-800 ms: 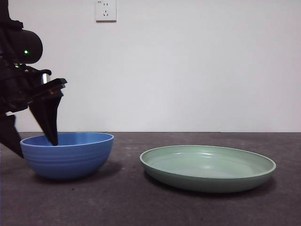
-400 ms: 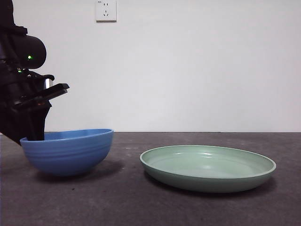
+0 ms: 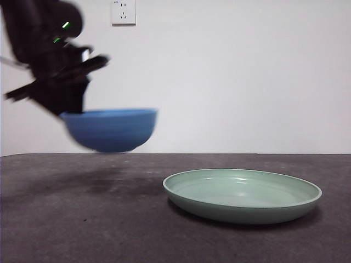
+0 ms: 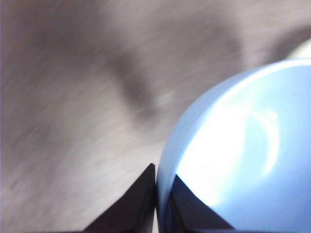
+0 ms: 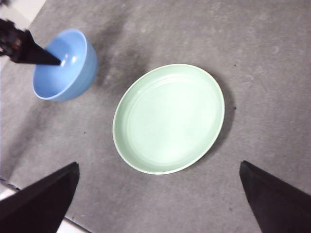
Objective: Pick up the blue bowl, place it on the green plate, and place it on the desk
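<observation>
The blue bowl [image 3: 109,129] hangs in the air above the desk [image 3: 109,230], left of the green plate [image 3: 242,195], and looks blurred. My left gripper [image 3: 68,107] is shut on the bowl's left rim; in the left wrist view its two black jaws pinch the rim of the blue bowl [image 4: 243,155] at the gripper [image 4: 163,182]. The right wrist view shows the blue bowl [image 5: 65,65] held by the left gripper [image 5: 53,60] beside the green plate [image 5: 169,118]. My right gripper [image 5: 158,194] hovers high over the plate, open and holding nothing.
A white wall with a socket [image 3: 123,12] stands behind the desk. The bowl's shadow [image 3: 104,183] lies on the bare desk left of the plate.
The left gripper closed on the bowl's rim and lifted it off the desk, moving up and a little to the right. The plate stayed put.
</observation>
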Robot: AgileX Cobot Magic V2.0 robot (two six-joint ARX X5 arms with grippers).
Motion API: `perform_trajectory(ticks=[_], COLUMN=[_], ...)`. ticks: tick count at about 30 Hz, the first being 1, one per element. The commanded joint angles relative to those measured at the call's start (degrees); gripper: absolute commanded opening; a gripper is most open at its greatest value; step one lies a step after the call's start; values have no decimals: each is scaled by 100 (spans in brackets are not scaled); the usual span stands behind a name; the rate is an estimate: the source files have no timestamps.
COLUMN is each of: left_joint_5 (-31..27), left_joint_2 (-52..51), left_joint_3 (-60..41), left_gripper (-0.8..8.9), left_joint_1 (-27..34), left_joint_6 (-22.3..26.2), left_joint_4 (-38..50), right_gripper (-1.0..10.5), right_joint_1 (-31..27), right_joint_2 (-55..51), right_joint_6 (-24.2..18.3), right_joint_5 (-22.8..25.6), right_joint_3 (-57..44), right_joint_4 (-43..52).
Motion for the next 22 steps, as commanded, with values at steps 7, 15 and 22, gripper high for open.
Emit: perform_trajectory(ticks=[7, 15, 22], left_joint_5=[-236, -236, -238], left_joint_2=[466, 1727, 3106], left_joint_3=[1045, 2306, 3685], left_gripper=[15, 15, 15], left_joint_1=[-1325, -2048, -2304], left_joint_6=[-74, 131, 201], left_joint_4=[-234, -507, -1139], right_gripper=[541, 541, 541], right_joint_1=[7, 7, 7], right_joint_2=[13, 13, 13], right_joint_6=[-68, -46, -44], right_joint_5=[48, 46, 44], right_joint_3=[92, 92, 92], right_joint_4=[39, 39, 33])
